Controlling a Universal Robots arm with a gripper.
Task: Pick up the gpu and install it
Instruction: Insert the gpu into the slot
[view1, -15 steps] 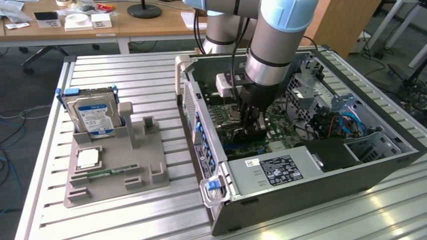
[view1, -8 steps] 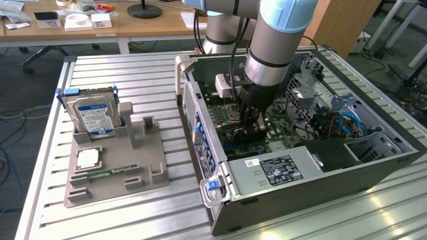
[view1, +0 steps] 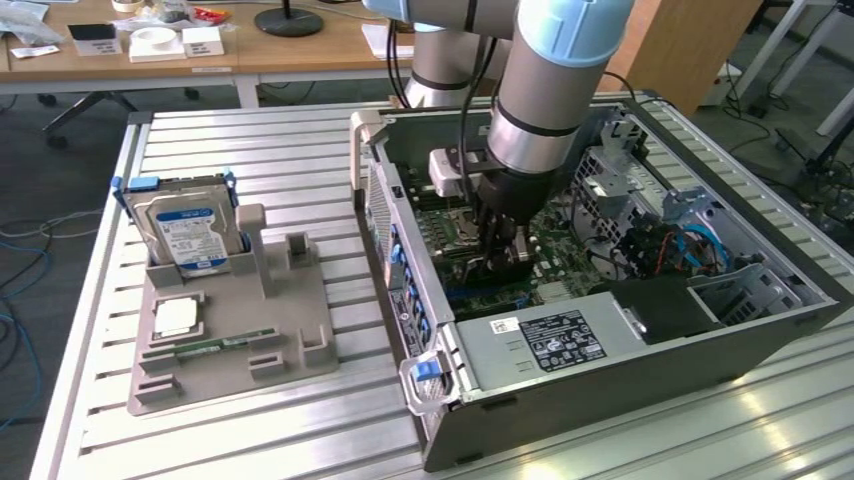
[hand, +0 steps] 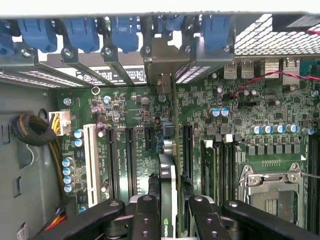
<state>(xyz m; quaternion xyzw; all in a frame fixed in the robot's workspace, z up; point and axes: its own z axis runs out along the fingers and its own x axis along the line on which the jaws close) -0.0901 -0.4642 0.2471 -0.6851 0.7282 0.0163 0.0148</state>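
Arm reaches down into the open computer case (view1: 747, 330) lying on its side on the slatted metal table (view1: 240, 440). Gripper (view1: 505, 262) is low over the motherboard (view1: 467, 270), about mid-case in the exterior view. In the wrist view the gripper (hand: 170, 212) has its two black fingers (hand: 146, 215) closed narrow on the gpu (hand: 169, 200), one on each face, card held edge-on and upright. The gpu runs from between the fingers toward the rear of the case, its silver bracket (hand: 162, 62) up at the row of blue slot clips (hand: 120, 32). Card sits in line with the expansion slots (hand: 129, 155), very close to the board; cannot tell if it is fully seated. White slot (hand: 90, 165) lies off to one side, cpu socket (hand: 272, 187) to the other. On the exterior view's left, well apart from the case, a grey holder tray (view1: 267, 340) carries a blue-labelled hard drive (view1: 187, 230) standing upright and a small green memory stick (view1: 214, 347) lying flat near its front.
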